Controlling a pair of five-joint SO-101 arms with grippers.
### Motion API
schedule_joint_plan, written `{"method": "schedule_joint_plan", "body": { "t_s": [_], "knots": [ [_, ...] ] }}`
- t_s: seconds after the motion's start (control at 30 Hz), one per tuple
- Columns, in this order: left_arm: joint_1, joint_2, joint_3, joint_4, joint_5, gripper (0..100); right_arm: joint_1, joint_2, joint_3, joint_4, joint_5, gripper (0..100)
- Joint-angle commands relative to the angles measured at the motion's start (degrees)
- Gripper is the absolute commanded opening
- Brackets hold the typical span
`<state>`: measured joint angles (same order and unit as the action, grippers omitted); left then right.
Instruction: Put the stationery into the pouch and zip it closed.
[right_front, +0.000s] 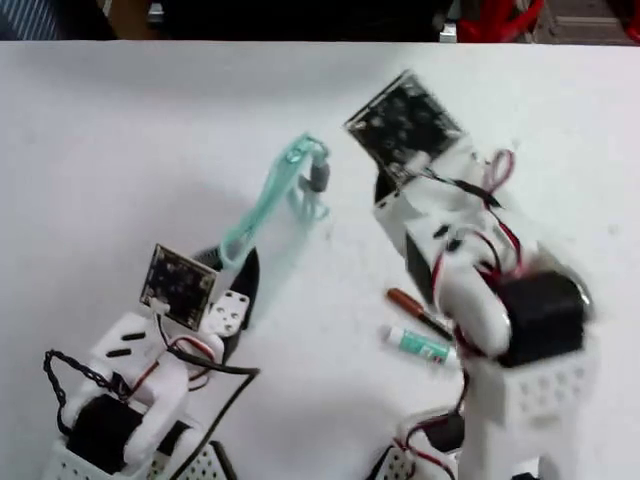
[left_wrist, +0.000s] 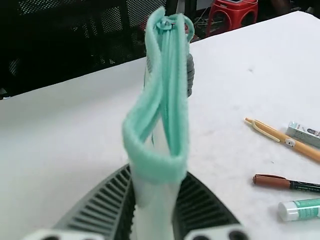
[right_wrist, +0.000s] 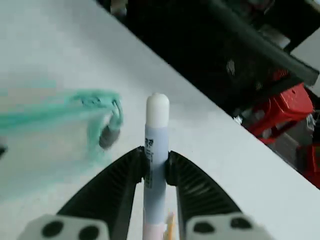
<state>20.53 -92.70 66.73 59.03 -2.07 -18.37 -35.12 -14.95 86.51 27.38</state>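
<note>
Pouch (left_wrist: 169, 115) stands clamped in the left jaws; right jaws grip a white-capped pen (right_wrist: 156, 150) near it.

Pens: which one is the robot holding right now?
The white-capped pen, pinched between the right arm's fingers. The orange pen and brown pen lie loose on the table.

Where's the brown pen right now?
In the high view, the brown pen lies on the table on the right side, to the right of the pouch and beside the green-and-white tube.
</note>
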Motion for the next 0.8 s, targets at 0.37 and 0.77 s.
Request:
{"method": "schedule_joint_plan", "body": {
  "t_s": [0.37, 0.77],
  "knots": [
    [0.84, -0.48, 0.44, -2.55, 0.70, 5, -10.59, 8.84, -22.68, -13.67, -35.08, 1.7],
    [-5.67, -0.57, 0.53, -2.64, 5.27, 17, -13.05, 9.80, -7.03, -25.80, -36.84, 1.8]
  ]
}}
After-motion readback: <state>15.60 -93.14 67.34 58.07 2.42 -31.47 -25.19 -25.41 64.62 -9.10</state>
